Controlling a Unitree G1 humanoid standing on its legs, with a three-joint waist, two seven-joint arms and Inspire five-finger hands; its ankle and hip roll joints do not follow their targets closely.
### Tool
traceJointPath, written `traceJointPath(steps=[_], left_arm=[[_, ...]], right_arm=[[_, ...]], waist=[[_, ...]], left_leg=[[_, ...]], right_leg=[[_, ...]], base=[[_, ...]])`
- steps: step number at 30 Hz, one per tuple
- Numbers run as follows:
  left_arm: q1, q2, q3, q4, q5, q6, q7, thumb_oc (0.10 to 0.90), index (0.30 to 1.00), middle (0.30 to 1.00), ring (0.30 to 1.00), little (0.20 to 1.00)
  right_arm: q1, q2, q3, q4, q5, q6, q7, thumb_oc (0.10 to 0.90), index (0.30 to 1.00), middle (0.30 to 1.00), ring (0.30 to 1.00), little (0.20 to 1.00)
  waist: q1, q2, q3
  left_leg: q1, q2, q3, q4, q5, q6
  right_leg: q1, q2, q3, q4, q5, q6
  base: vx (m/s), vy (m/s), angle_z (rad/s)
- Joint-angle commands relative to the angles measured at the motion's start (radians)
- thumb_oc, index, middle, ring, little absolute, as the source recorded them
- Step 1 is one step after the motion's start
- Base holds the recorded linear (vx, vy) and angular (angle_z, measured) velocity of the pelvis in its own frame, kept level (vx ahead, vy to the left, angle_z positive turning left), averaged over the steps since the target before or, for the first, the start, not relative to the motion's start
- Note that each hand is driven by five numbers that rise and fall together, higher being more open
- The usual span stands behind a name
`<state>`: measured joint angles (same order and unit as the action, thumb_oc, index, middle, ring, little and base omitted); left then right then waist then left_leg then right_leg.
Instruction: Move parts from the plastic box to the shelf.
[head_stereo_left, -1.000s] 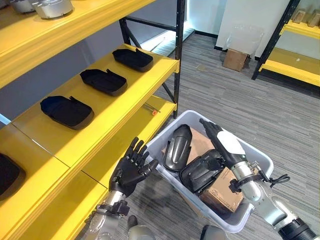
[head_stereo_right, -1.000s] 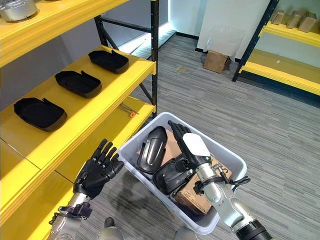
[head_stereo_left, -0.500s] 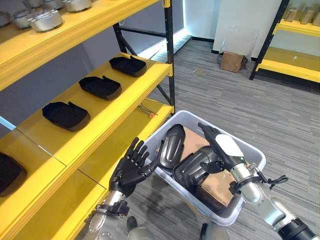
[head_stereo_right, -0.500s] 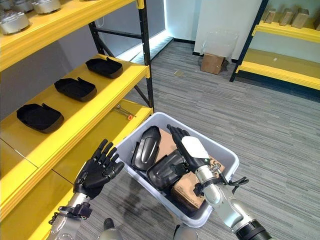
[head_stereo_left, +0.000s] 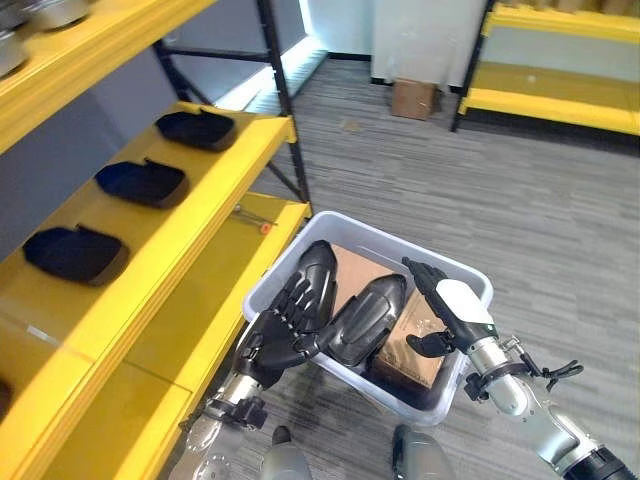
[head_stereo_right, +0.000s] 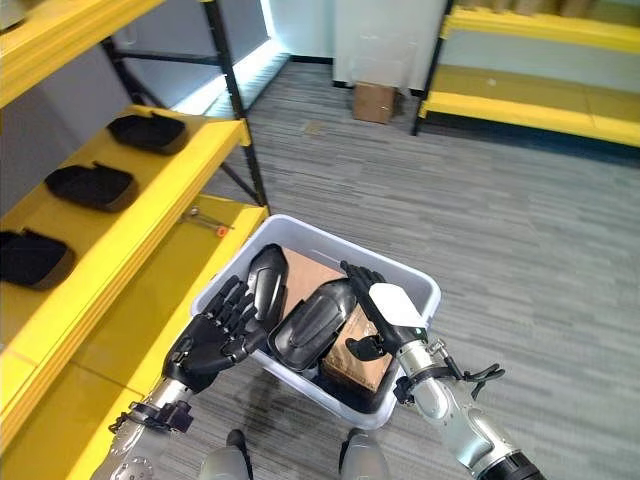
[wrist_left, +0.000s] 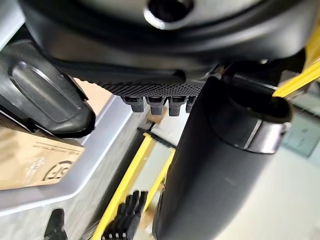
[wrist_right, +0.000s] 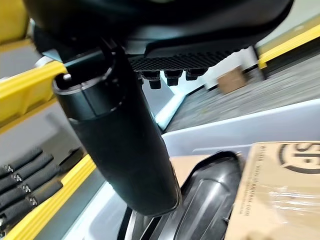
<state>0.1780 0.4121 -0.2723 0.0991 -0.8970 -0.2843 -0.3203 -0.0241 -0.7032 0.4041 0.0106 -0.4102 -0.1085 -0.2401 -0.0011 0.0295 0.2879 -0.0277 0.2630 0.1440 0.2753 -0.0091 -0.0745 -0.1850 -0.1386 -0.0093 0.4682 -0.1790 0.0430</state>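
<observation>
**Both robot hands at the plastic box, dark parts inside**

Left robot hand (head_stereo_left: 272, 338) sits at the plastic box's (head_stereo_left: 455, 276) near-left rim, its fingers spread and relaxed, hovering clear of the two dark moulded parts. Right robot hand (head_stereo_left: 445, 312) hovers over the box's right side with straight fingers, holding nothing.

One part (head_stereo_left: 312, 288) leans along the box's left wall; a second part (head_stereo_left: 366, 316) lies beside it, resting partly on a brown cardboard carton (head_stereo_left: 412, 350). The carton bears dark print, not legible enough to report.

Three black tray-like pieces (head_stereo_left: 141, 182) sit in a row on the yellow shelf (head_stereo_left: 210, 205) to the left. A small cardboard box (head_stereo_left: 412, 98) stands on the grey floor (head_stereo_left: 540, 200) well beyond, near another yellow rack (head_stereo_left: 560, 100).
</observation>
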Motion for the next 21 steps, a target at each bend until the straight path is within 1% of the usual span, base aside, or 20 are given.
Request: traceJointPath(steps=[1, 3, 5, 9, 11, 12, 13, 14, 15, 16, 18, 19, 20, 21], left_arm=[[-0.053, 0.011, 0.035, -0.134, -0.031, -0.055, -0.063, 0.9, 1.0, 1.0, 1.0, 1.0], [-0.051, 0.009, 0.032, -0.129, -0.012, -0.059, -0.079, 0.9, 1.0, 1.0, 1.0, 1.0], [-0.049, 0.016, 0.03, -0.124, -0.031, -0.069, -0.081, 0.9, 1.0, 1.0, 1.0, 1.0], [-0.05, 0.022, 0.044, -0.112, -0.05, -0.088, -0.085, 0.9, 1.0, 1.0, 1.0, 1.0], [-0.048, 0.024, 0.048, -0.117, -0.051, -0.088, -0.089, 0.9, 1.0, 1.0, 1.0, 1.0], [-0.043, 0.029, 0.056, -0.13, -0.056, -0.079, -0.094, 0.9, 1.0, 1.0, 1.0, 1.0], [-0.042, 0.03, 0.06, -0.136, -0.057, -0.073, -0.094, 0.9, 1.0, 1.0, 1.0, 1.0], [-0.041, 0.031, 0.067, -0.143, -0.056, -0.065, -0.096, 0.9, 1.0, 1.0, 1.0, 1.0], [-0.042, 0.034, 0.076, -0.152, -0.051, -0.053, -0.105, 0.9, 1.0, 1.0, 1.0, 1.0], [-0.043, 0.035, 0.078, -0.153, -0.049, -0.049, -0.107, 0.9, 1.0, 1.0, 1.0, 1.0], [-0.058, 0.032, 0.073, -0.155, -0.042, -0.031, -0.103, 0.9, 1.0, 1.0, 1.0, 1.0], [-0.061, 0.03, 0.071, -0.158, -0.039, -0.025, -0.099, 0.9, 1.0, 1.0, 1.0, 1.0], [-0.062, 0.025, 0.066, -0.16, -0.034, -0.022, -0.093, 0.9, 1.0, 1.0, 1.0, 1.0], [-0.061, 0.025, 0.064, -0.16, -0.032, -0.022, -0.093, 0.9, 1.0, 1.0, 1.0, 1.0]], right_arm=[[-0.052, -0.006, -0.083, -0.128, 0.038, -0.079, -0.039, 0.9, 1.0, 1.0, 1.0, 1.0], [-0.034, 0.0, -0.096, -0.123, 0.032, -0.089, -0.034, 0.9, 1.0, 1.0, 1.0, 1.0], [-0.023, 0.002, -0.105, -0.124, 0.022, -0.094, -0.024, 0.9, 1.0, 1.0, 1.0, 1.0], [-0.004, 0.007, -0.117, -0.14, 0.008, -0.097, -0.012, 0.9, 1.0, 1.0, 1.0, 1.0], [0.0, 0.01, -0.121, -0.144, 0.047, -0.081, 0.008, 0.9, 1.0, 1.0, 1.0, 1.0], [0.008, 0.015, -0.131, -0.143, 0.19, -0.022, 0.083, 0.9, 1.0, 1.0, 1.0, 1.0], [0.01, 0.018, -0.133, -0.142, 0.249, -0.006, 0.12, 0.9, 1.0, 1.0, 1.0, 1.0], [0.017, 0.026, -0.135, -0.144, 0.392, 0.023, 0.201, 0.9, 1.0, 1.0, 1.0, 1.0], [0.032, 0.055, -0.13, -0.153, 0.555, 0.051, 0.302, 0.9, 1.0, 1.0, 1.0, 1.0], [0.035, 0.063, -0.129, -0.154, 0.568, 0.05, 0.313, 0.9, 1.0, 1.0, 1.0, 1.0], [0.009, 0.09, -0.123, -0.132, 0.578, 0.028, 0.288, 0.9, 1.0, 1.0, 1.0, 1.0], [-0.007, 0.094, -0.12, -0.123, 0.594, 0.033, 0.291, 0.9, 1.0, 1.0, 1.0, 1.0], [-0.029, 0.104, -0.117, -0.113, 0.654, 0.05, 0.314, 0.9, 1.0, 1.0, 1.0, 1.0], [-0.034, 0.111, -0.118, -0.116, 0.674, 0.057, 0.324, 0.9, 1.0, 1.0, 1.0, 1.0]], waist=[[0.008, -0.021, -0.035], [-0.001, -0.018, -0.04], [-0.008, -0.014, -0.042], [-0.01, -0.01, -0.037], [-0.006, -0.011, -0.032], [-0.002, -0.012, -0.027], [-0.001, -0.013, -0.025], [0.001, -0.014, -0.021], [0.004, -0.018, -0.015], [0.005, -0.019, -0.014], [0.013, -0.02, -0.014], [0.017, -0.019, -0.015], [0.023, -0.019, -0.02], [0.027, -0.019, -0.022]], left_leg=[[-0.041, 0.038, -0.03, -0.15, 0.092, -0.049], [-0.017, 0.021, -0.018, -0.172, 0.079, -0.044], [-0.002, 0.012, -0.008, -0.196, 0.074, -0.044], [-0.002, 0.004, 0.013, -0.22, 0.069, -0.04], [-0.005, 0.004, 0.016, -0.223, 0.068, -0.038], [-0.01, 0.004, 0.017, -0.221, 0.065, -0.036], [-0.011, 0.004, 0.016, -0.22, 0.065, -0.035], [-0.015, 0.004, 0.015, -0.218, 0.065, -0.034], [-0.022, 0.005, 0.014, -0.215, 0.066, -0.035], [-0.023, 0.005, 0.013, -0.214, 0.067, -0.035], [-0.023, 0.005, 0.012, -0.217, 0.07, -0.033], [-0.02, 0.004, 0.012, -0.219, 0.071, -0.032], [-0.017, 0.005, 0.012, -0.22, 0.072, -0.031], [-0.019, 0.005, 0.011, -0.219, 0.072, -0.032]], right_leg=[[0.14, 0.009, -0.111, -0.009, -0.076, 0.008], [0.134, -0.006, -0.098, -0.034, -0.053, 0.027], [0.124, -0.021, -0.091, -0.058, -0.034, 0.04], [0.113, -0.044, -0.096, -0.105, -0.008, 0.055], [0.113, -0.048, -0.101, -0.116, -0.004, 0.057], [0.119, -0.051, -0.105, -0.128, -0.001, 0.056], [0.121, -0.051, -0.106, -0.131, -0.001, 0.056], [0.122, -0.051, -0.107, -0.134, 0.001, 0.055], [0.122, -0.051, -0.112, -0.134, 0.0, 0.053], [0.123, -0.051, -0.113, -0.135, 0.0, 0.052], [0.135, -0.051, -0.122, -0.141, 0.0, 0.048], [0.14, -0.051, -0.126, -0.144, 0.0, 0.047], [0.147, -0.051, -0.132, -0.147, -0.001, 0.046], [0.15, -0.051, -0.136, -0.149, -0.002, 0.045]], base=[[0.17, 0.156, -0.1], [0.11, 0.156, -0.43], [0.04, 0.132, -0.43], [-0.02, 0.063, -0.07], [0.0, 0.0, 0.0], [-0.01, -0.036, 0.03], [-0.01, -0.047, 0.03], [-0.03, -0.045, 0.01], [-0.03, -0.045, 0.0], [-0.02, -0.042, 0.0], [0.03, -0.041, 0.0], [0.07, -0.066, 0.0], [0.07, -0.063, 0.03], [0.06, -0.055, 0.05]])
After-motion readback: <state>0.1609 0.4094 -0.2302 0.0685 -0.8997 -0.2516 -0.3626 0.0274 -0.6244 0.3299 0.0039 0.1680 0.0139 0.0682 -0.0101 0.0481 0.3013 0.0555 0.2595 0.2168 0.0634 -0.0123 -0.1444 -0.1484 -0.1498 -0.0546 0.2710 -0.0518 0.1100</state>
